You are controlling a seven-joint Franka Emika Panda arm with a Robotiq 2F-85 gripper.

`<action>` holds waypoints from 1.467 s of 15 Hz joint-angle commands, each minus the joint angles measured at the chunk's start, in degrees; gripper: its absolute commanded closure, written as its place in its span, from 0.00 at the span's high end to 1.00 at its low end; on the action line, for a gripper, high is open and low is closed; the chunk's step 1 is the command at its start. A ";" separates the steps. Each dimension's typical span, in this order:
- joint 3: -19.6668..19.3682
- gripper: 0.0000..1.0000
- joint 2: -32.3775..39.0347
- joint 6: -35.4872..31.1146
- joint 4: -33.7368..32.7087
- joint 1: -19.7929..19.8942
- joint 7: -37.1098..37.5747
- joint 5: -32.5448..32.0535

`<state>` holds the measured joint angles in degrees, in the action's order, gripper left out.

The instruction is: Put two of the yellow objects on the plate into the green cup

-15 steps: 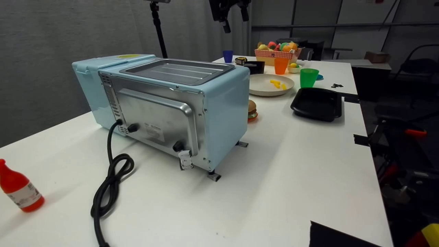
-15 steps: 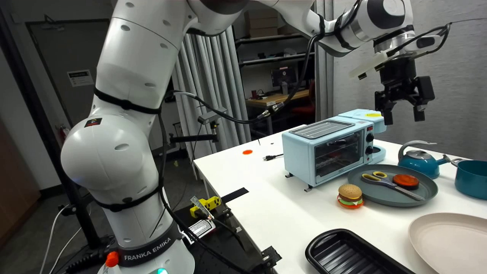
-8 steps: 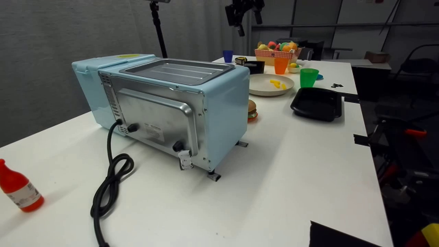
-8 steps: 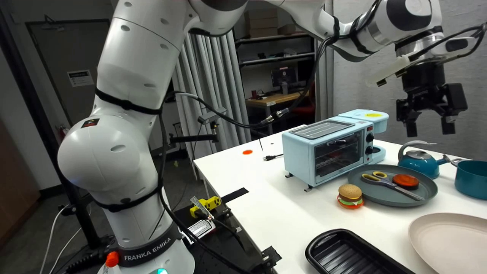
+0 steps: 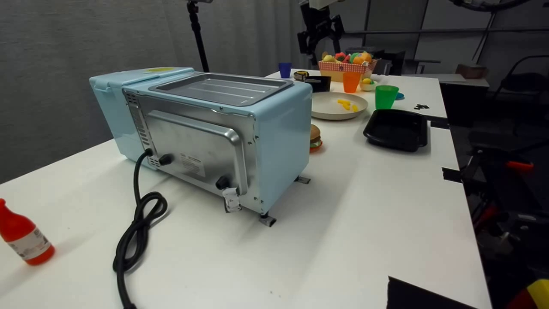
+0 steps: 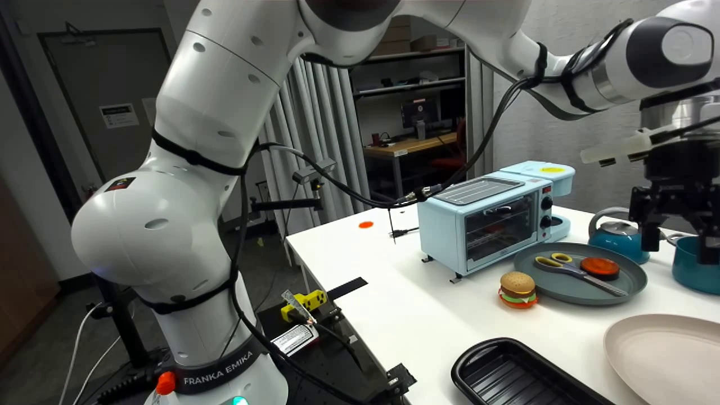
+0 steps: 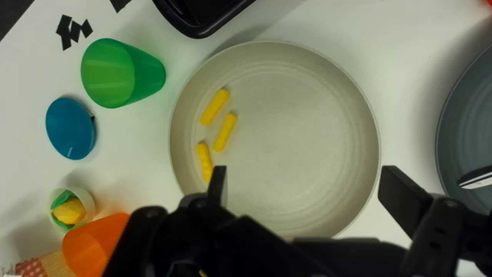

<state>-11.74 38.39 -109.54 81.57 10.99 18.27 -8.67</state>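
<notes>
Three small yellow objects lie on the pale plate (image 7: 292,127) near its left rim in the wrist view: an upper piece (image 7: 215,107), a middle piece (image 7: 225,132) and a lower piece (image 7: 205,161), partly behind my left finger. They also show on the plate in an exterior view (image 5: 345,104). The green cup (image 7: 148,77) stands upright beside the plate, and shows in an exterior view (image 5: 385,98). My gripper (image 7: 304,170) is wide open and empty, high above the plate. It shows in both exterior views (image 5: 326,51) (image 6: 679,244).
A black tray (image 5: 396,133) lies by the plate. An orange cup (image 7: 90,246), a small bowl (image 7: 90,204) and a blue disc (image 7: 70,129) are near the green cup. A toaster oven (image 6: 478,219), toy burger (image 6: 517,289) and grey plate with scissors (image 6: 630,281) stand nearby.
My open gripper has moved to the right and down in both exterior views, with the arm reaching farther out. The yellow objects, plate and green cup have not moved.
</notes>
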 commanded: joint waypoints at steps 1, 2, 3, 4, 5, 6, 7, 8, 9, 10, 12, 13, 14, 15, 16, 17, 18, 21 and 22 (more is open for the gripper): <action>0.12 1.00 5.43 -0.95 -4.86 2.16 1.72 5.46; 0.06 1.00 6.55 -1.26 -5.54 2.48 2.04 6.41; 0.00 1.00 7.69 -1.35 -6.37 2.78 2.37 7.26; -0.12 1.00 8.67 -1.43 -7.05 3.03 2.71 7.91; -0.28 1.00 9.46 -1.52 -7.60 3.23 3.13 8.41; -0.49 1.00 10.22 -1.65 -8.05 3.48 3.45 8.69; -0.73 1.00 10.70 -1.84 -8.29 3.68 3.79 8.85; -1.02 1.00 11.15 -2.00 -8.53 3.93 3.99 8.82; -1.31 1.00 11.51 -2.07 -8.77 4.15 4.14 8.66; -1.72 1.00 11.58 -2.36 -8.59 4.34 4.13 8.38; -2.47 1.00 11.77 -2.71 -8.54 4.72 3.88 7.95; -2.81 1.00 11.81 -2.93 -8.40 4.88 3.89 7.82; -3.10 1.00 12.07 -2.69 -8.60 5.10 3.90 7.76; -3.29 1.00 12.19 -2.36 -8.74 5.29 3.80 7.74; -3.54 1.00 12.40 -1.80 -8.98 5.34 3.95 7.61; -3.49 1.00 12.25 -1.65 -8.78 5.35 3.78 7.65; -3.25 1.00 12.05 -1.36 -8.65 5.29 3.57 7.79; -3.49 1.00 11.27 -1.85 -7.00 4.93 3.54 7.30; -3.47 1.00 11.31 -1.85 -7.04 4.92 3.54 7.30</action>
<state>-14.92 49.46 -111.59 74.89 16.03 21.99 -1.63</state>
